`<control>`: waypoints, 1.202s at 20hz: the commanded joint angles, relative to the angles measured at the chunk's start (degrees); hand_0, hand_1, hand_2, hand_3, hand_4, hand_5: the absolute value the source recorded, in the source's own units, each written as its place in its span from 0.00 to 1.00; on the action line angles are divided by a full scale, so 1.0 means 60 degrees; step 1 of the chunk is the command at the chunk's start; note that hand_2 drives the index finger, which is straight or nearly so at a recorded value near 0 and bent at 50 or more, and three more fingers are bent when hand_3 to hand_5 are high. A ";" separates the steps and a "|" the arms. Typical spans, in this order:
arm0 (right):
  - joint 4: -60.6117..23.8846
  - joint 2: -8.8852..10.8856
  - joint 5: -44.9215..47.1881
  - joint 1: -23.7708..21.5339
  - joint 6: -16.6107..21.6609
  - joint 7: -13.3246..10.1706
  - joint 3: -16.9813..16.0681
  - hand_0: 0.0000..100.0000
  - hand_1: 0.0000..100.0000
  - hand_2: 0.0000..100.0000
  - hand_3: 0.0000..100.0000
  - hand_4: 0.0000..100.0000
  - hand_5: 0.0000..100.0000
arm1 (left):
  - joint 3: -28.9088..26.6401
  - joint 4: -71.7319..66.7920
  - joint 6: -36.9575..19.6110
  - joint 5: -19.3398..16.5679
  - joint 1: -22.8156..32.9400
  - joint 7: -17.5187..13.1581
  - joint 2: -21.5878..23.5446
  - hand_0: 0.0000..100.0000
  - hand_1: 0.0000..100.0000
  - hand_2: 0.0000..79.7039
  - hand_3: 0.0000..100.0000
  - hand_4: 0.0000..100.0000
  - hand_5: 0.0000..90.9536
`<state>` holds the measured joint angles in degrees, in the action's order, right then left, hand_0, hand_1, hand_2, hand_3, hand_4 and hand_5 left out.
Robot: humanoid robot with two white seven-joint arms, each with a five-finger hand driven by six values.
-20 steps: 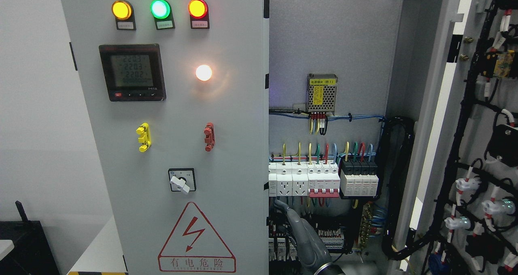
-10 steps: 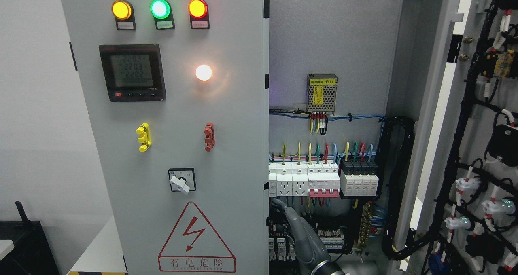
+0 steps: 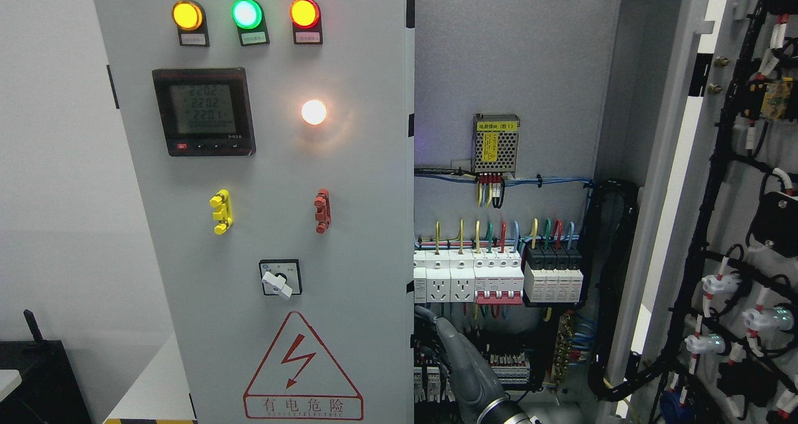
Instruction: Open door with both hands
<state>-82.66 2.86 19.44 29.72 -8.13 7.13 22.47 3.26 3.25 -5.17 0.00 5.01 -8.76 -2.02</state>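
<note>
Right hand (image 3: 461,361) risks snagging the breakers (image 3: 499,280) and wiring just right of the left door (image 3: 349,181) if it slips inward — live parts, I judge. Fingers (image 3: 436,324) are stretched out, grasping nothing, tips by that closed door's free edge — contact unclear.
</note>
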 commanded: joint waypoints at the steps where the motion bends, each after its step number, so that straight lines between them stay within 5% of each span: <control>1: 0.0241 0.0109 0.0201 0.0114 0.0007 0.0100 0.0035 0.11 0.00 0.00 0.00 0.00 0.00 | -0.0001 0.0000 -0.0002 0.0190 0.0000 -0.0005 0.0000 0.00 0.00 0.00 0.00 0.03 0.00; 24: 0.0372 0.0299 0.0525 0.0393 0.0007 0.0525 0.0152 0.11 0.00 0.00 0.00 0.00 0.00 | -0.0002 0.0000 -0.0002 0.0190 0.0000 -0.0005 0.0000 0.00 0.00 0.00 0.00 0.03 0.00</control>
<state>-81.12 4.38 22.51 31.30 -8.12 10.21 23.16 3.26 3.26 -5.17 0.00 5.01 -8.76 -2.02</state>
